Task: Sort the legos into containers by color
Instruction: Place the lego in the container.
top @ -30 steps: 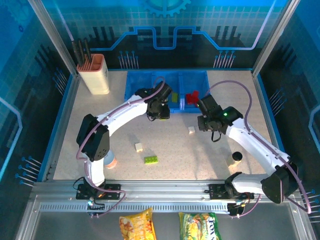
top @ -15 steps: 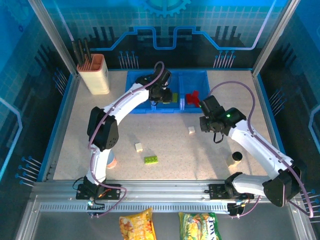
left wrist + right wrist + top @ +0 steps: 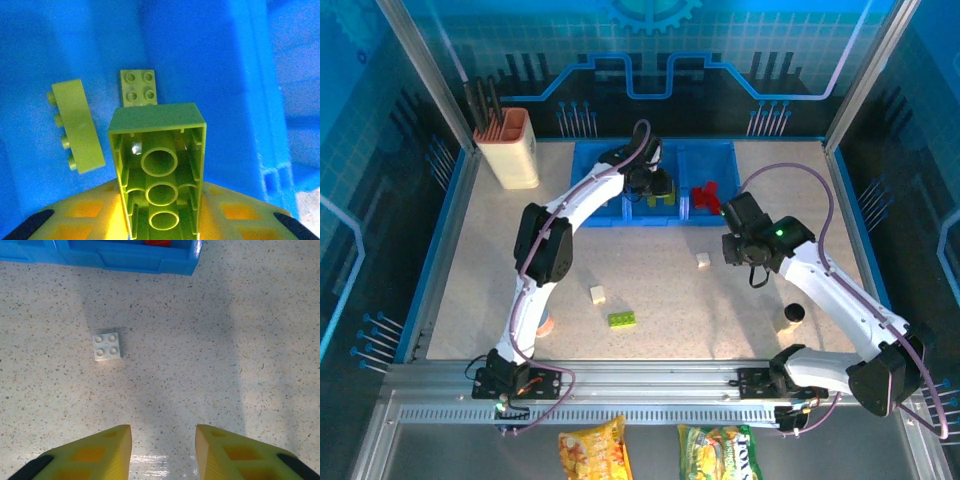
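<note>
Left wrist view: your left end effector (image 3: 160,220) grips a lime green brick (image 3: 157,150) by its long sides, hollow underside toward the camera, hanging over the blue floor of a bin (image 3: 200,55).
Bin below: two pieces lie there already. A long lime brick (image 3: 77,125) rests on its side to the left, and a square lime brick (image 3: 138,88) sits studs up just beyond the held one.
Tray: in the top external view the blue tray (image 3: 590,165) sits at the far side of the worktop (image 3: 740,300). Your left arm reaches into its middle bin, and red legos (image 3: 705,196) fill the bin to the right.
Step in hand: by the look of it, dropping the held brick in with the other greens.
How to do it well: release low and inside the walls, over bare floor rather than on the square lime brick, so nothing bounces out. Open fully, then lift straight up before you swing away.
Right end effector (image 3: 163,432): fingers apart with nothing between them, hovering over the worktop. A white square brick (image 3: 107,346) lies ahead and to the left, clear of the tips — centre on it before you descend.
Left to sort: another white brick (image 3: 597,294) and a green brick (image 3: 622,319) lie on the worktop nearer the bases.
</note>
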Controlling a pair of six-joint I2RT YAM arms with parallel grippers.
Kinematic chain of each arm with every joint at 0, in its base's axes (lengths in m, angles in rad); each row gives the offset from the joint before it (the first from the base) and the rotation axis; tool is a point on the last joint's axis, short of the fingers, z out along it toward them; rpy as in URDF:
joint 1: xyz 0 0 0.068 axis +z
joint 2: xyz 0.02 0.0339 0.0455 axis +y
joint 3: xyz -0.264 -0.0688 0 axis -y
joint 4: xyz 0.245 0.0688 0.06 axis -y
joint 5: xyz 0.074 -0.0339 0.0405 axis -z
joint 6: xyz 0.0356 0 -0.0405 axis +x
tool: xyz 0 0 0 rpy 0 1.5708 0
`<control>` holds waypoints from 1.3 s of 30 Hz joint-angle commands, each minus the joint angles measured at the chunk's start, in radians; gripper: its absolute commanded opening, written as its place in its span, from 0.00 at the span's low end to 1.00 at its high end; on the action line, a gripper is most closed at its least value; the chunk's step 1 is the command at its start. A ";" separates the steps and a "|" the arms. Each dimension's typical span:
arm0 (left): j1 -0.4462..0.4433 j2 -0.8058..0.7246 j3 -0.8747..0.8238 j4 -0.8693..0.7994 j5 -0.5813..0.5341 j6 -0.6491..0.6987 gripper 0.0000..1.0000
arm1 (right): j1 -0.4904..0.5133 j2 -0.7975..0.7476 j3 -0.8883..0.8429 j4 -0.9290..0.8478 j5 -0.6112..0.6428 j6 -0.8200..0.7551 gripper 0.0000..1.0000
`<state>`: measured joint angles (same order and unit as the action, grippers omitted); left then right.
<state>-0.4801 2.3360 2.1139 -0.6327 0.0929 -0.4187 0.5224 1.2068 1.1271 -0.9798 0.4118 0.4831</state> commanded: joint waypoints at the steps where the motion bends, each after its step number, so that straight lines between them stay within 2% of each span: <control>1: 0.012 0.056 0.069 -0.002 0.034 0.027 0.36 | -0.014 -0.017 -0.009 -0.025 0.012 0.021 0.39; 8: 0.034 0.121 0.110 -0.020 0.064 0.027 0.36 | -0.013 -0.017 -0.008 -0.028 0.011 0.022 0.39; 16: 0.040 0.163 0.173 -0.118 -0.010 0.034 0.37 | -0.013 -0.013 -0.010 -0.023 0.009 0.022 0.39; 20: 0.040 0.151 0.174 -0.136 -0.058 0.032 0.40 | -0.013 -0.015 -0.008 -0.023 0.008 0.022 0.39; 25: 0.040 0.131 0.178 -0.132 -0.061 0.034 0.46 | -0.013 -0.018 -0.009 -0.025 0.007 0.022 0.39; 39: 0.017 0.040 0.169 -0.146 -0.051 0.049 0.46 | -0.013 -0.021 -0.001 -0.017 -0.006 0.019 0.39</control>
<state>-0.4557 2.4691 2.2601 -0.7433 0.0555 -0.3985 0.5220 1.1976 1.1263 -0.9794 0.4107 0.4908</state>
